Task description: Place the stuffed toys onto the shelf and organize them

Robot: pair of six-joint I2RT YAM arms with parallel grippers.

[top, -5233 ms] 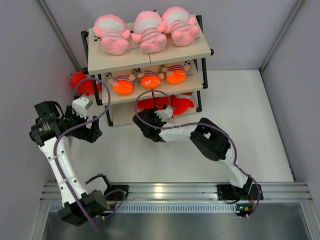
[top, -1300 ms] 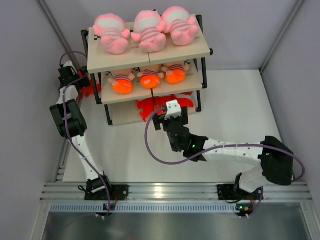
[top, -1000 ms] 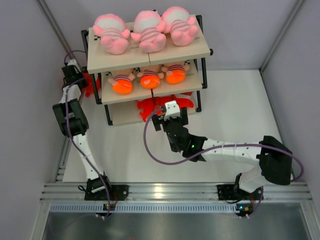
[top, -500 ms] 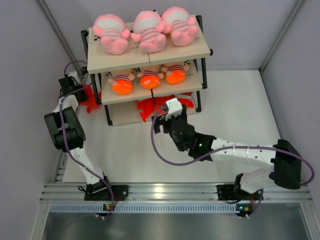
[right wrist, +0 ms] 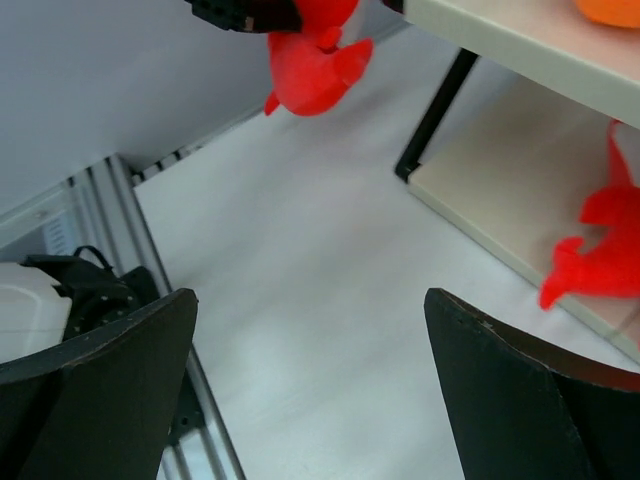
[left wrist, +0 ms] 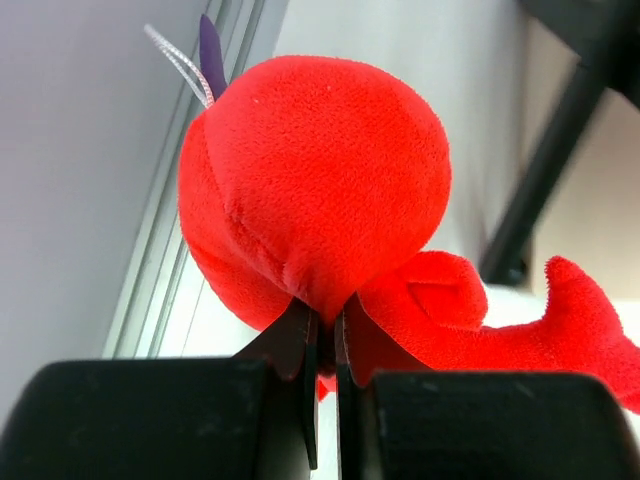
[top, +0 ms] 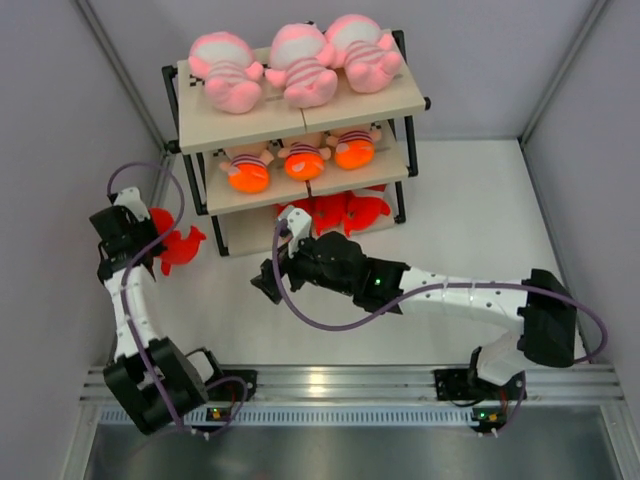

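I read my left gripper [left wrist: 322,322] as clamped tight on a fold of the bright red plush shark [left wrist: 320,180], just left of the 3-tier black-framed beige-board shelf [top: 250,125] and apart from it, while my right gripper [right wrist: 310,385] hangs near the shelf's front, jaws wide apart, holding nothing

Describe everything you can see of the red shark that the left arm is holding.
The red shark is a soft, bright red plush with a rounded body, a stubby fin and a forked tail. A silvery loop and a purple tag stick out of one end. The left gripper is shut on a fold of its fabric; nothing else touches it. It hangs left of the shelf, off the boards and apparently in the air.
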